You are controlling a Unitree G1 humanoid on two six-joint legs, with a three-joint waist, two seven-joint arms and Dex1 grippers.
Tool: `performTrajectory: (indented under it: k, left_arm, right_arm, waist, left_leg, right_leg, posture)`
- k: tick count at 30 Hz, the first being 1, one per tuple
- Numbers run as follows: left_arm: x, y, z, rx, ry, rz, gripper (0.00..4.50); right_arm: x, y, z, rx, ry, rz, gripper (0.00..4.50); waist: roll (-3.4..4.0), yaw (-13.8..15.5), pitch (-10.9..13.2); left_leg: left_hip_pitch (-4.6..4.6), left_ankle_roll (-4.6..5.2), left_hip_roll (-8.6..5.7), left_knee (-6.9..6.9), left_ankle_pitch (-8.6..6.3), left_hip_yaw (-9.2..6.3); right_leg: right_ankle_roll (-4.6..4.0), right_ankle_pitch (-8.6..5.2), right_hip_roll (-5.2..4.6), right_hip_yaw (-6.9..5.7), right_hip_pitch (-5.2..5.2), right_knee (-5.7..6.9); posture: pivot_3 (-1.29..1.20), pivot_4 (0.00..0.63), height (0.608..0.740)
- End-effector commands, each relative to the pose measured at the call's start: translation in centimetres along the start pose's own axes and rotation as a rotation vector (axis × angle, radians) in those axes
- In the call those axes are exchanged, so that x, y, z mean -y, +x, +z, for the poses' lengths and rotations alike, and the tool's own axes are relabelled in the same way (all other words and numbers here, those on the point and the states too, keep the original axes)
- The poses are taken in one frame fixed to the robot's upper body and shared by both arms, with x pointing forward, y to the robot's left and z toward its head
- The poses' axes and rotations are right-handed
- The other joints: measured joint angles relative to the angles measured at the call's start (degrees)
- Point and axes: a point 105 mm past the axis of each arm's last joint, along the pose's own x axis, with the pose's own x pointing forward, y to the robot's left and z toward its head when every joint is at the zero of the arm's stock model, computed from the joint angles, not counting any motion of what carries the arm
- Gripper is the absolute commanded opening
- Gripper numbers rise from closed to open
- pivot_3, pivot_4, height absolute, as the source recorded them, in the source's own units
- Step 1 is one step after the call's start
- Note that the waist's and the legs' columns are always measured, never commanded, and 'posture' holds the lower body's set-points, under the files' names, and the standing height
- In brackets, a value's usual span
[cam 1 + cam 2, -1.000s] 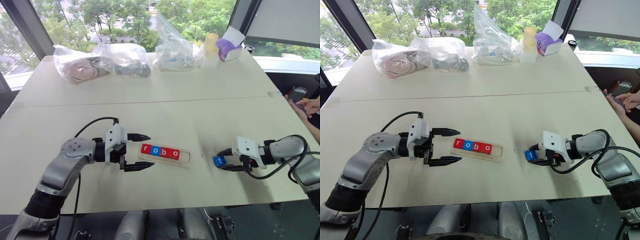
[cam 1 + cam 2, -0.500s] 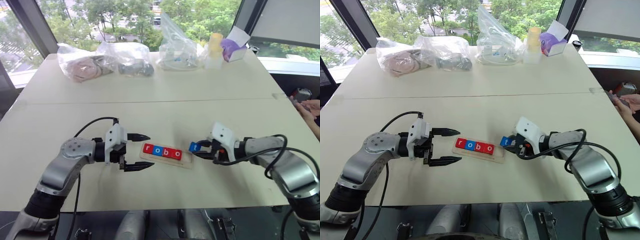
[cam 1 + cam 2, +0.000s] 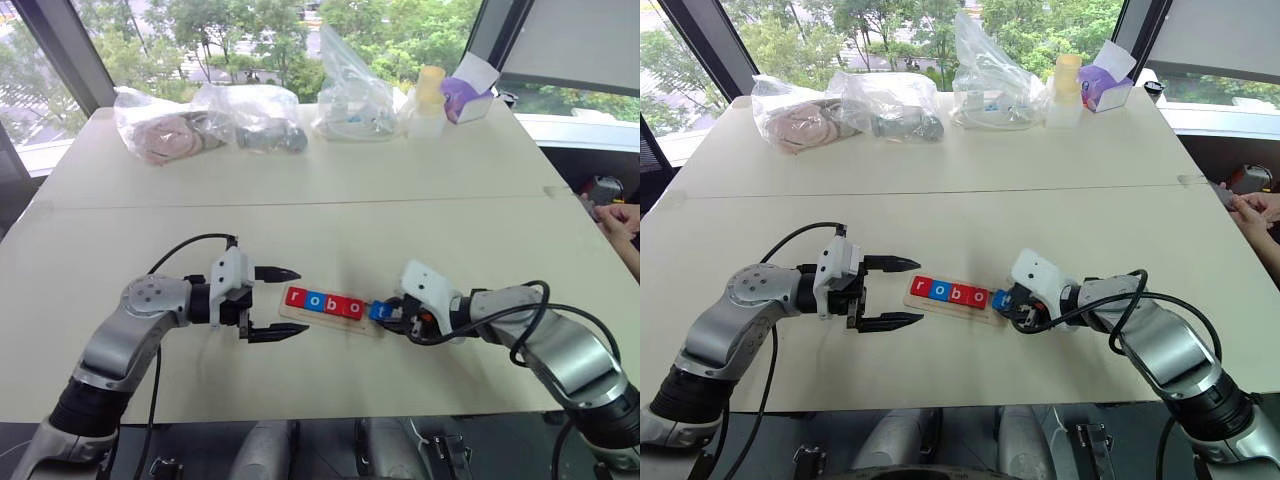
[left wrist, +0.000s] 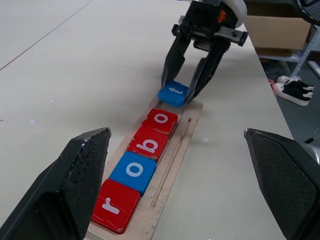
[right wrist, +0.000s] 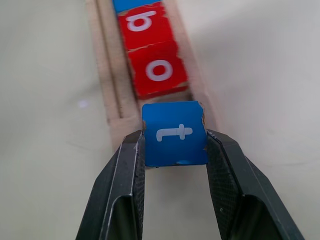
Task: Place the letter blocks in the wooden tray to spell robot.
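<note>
The wooden tray (image 3: 372, 326) lies near the table's front edge and holds the blocks r, o, b, o (image 3: 323, 303) in a row, red, blue, red, red. My right gripper (image 3: 386, 314) is shut on the blue t block (image 5: 174, 133) and holds it at the tray's right end, just past the last red o (image 5: 158, 69). In the left wrist view the t block (image 4: 173, 93) sits tilted over that end. My left gripper (image 3: 281, 303) stands open just left of the tray, nothing between its fingers.
Several clear plastic bags (image 3: 256, 117) with items, a yellow-capped bottle (image 3: 424, 102) and a purple-and-white box (image 3: 468, 88) line the far edge. A person's hand (image 3: 622, 222) shows at the right edge of the table.
My right gripper has carried the t block leftwards from beside the tray to the tray's right end. The left gripper has stayed still and open.
</note>
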Motion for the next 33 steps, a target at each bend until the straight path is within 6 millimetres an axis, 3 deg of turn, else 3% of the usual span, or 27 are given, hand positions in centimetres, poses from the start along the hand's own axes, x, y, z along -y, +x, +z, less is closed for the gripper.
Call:
performTrajectory:
  k: [1, 23, 30, 33]
  left_arm:
    - [0.29, -0.14, 1.16, 0.028, 0.035, -0.009, 4.50]
    - [0.24, -0.39, 1.30, 0.019, 0.042, -0.018, 4.50]
    - [0.27, -0.41, 1.21, 0.017, 0.041, -0.013, 4.50]
    - [0.27, -0.41, 1.20, 0.017, 0.041, -0.011, 4.50]
  right_arm:
    - [0.05, -0.28, 0.89, 0.019, -0.050, -0.003, 1.13]
    - [0.06, 0.48, 1.08, 0.012, -0.065, 0.016, 1.13]
    - [-0.05, 0.60, 1.40, 0.017, -0.073, 0.027, 4.45]
    - [0.09, 0.56, 1.53, 0.019, -0.078, 0.022, 4.45]
  waist:
    - [0.00, -0.01, 0.00]
    - [0.00, -0.05, 0.00]
    - [0.00, -0.05, 0.00]
    - [0.00, -0.06, 0.00]
  left_leg:
    - [0.00, 0.00, 0.00, 0.00, 0.00, 0.00]
    - [0.00, 0.00, 0.00, 0.00, 0.00, 0.00]
    - [0.00, 0.00, 0.00, 0.00, 0.00, 0.00]
    - [0.00, 0.00, 0.00, 0.00, 0.00, 0.00]
  right_leg:
    - [0.00, 0.00, 0.01, 0.00, 0.00, 0.00]
    - [0.00, 0.00, 0.01, 0.00, 0.00, 0.01]
    - [0.00, 0.00, 0.02, 0.00, 0.00, 0.01]
    - [0.00, 0.00, 0.02, 0.00, -0.01, 0.01]
  posture:
    - [0.00, 0.150, 0.740]
    - [0.00, 0.150, 0.740]
    - [0.00, 0.150, 0.740]
    - [0.00, 0.150, 0.740]
